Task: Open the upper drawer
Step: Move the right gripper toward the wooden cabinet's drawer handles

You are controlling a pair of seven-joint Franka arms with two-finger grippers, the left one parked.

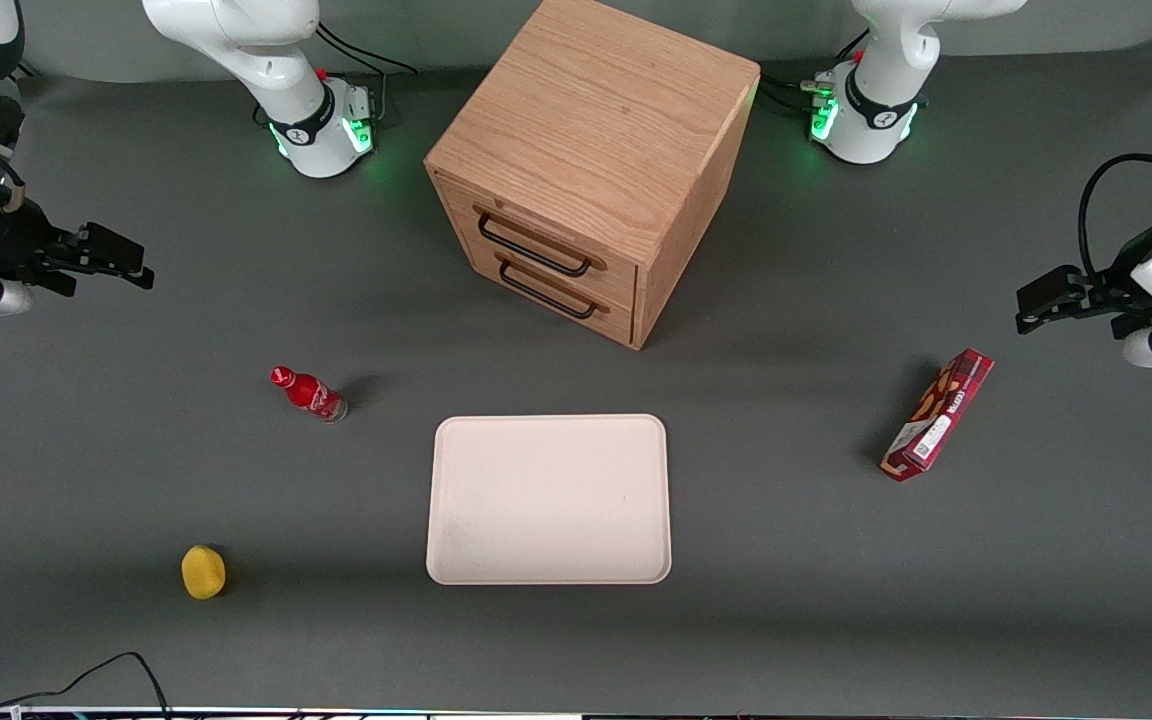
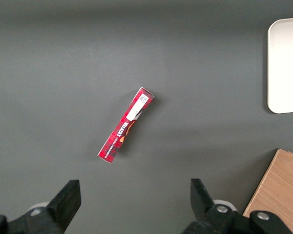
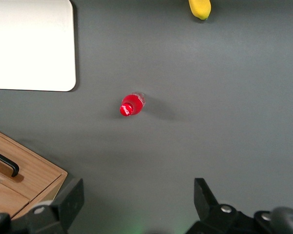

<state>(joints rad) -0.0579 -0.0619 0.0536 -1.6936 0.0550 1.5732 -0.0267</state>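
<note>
The oak cube cabinet (image 1: 596, 120) stands at the back middle of the table. Its upper drawer (image 1: 546, 232) is shut flush, with a thin black bar handle (image 1: 533, 247); the matching lower drawer (image 1: 561, 290) is shut too. My right gripper (image 1: 131, 262) hangs above the table toward the working arm's end, well apart from the cabinet, open and empty. In the right wrist view the gripper (image 3: 136, 195) is spread over bare table, and a cabinet corner (image 3: 34, 175) shows with one handle end (image 3: 7, 165); I cannot tell which drawer it belongs to.
A pale tray (image 1: 548, 498) lies in front of the cabinet, nearer the camera. A red bottle (image 1: 308, 393) stands between my gripper and the tray. A yellow object (image 1: 203, 571) lies near the front edge. A red box (image 1: 939, 413) lies toward the parked arm's end.
</note>
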